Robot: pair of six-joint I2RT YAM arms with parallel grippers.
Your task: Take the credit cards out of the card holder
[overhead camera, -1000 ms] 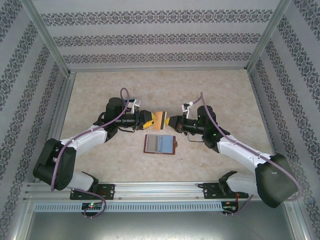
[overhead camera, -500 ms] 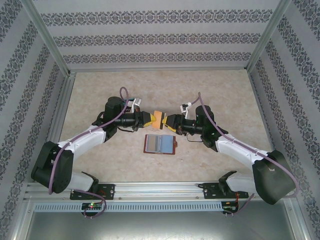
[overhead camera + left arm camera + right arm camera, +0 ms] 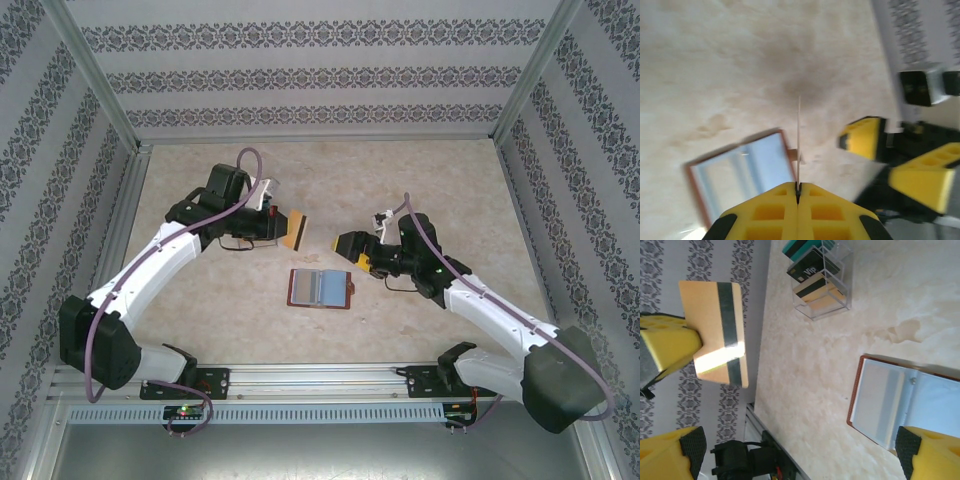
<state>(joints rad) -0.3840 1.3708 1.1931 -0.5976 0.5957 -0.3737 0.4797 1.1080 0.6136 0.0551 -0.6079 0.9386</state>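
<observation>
Your left hand point(image 3: 283, 227) is clamped shut on the tan-yellow card point(image 3: 296, 231), pinching one long edge so the rest juts out toward the right arm, held up off the counter point(image 3: 440, 190); through the left wrist camera you see it edge-on, a thin line rising from between the closed fingers. Your right hand point(image 3: 350, 246) holds nothing: its jaws stand wide, with a fingertip point(image 3: 690, 445) at each lower corner of its own view and open air between them. The card holder point(image 3: 320, 288) lies open and flat on the counter, sleeves up, its long axis running left to right, nearer the arm bases than either hand and roughly midway between them; the right hand is a little closer to it, hanging just past its snap-tab end. You cannot tell whether any card sits in the blue-grey sleeves. From the right wrist you see a clear stand point(image 3: 821, 282) on the counter, apart from the card holder, carrying a teal card point(image 3: 799, 249), a black card point(image 3: 812, 269) and a tan card point(image 3: 826, 302) in its slots. What the next move likely turns on is how the held card lies to that stand: line the card's long edge up with a free slot before you lower it, since a skewed card could catch the thin walls and tip the stand
</observation>
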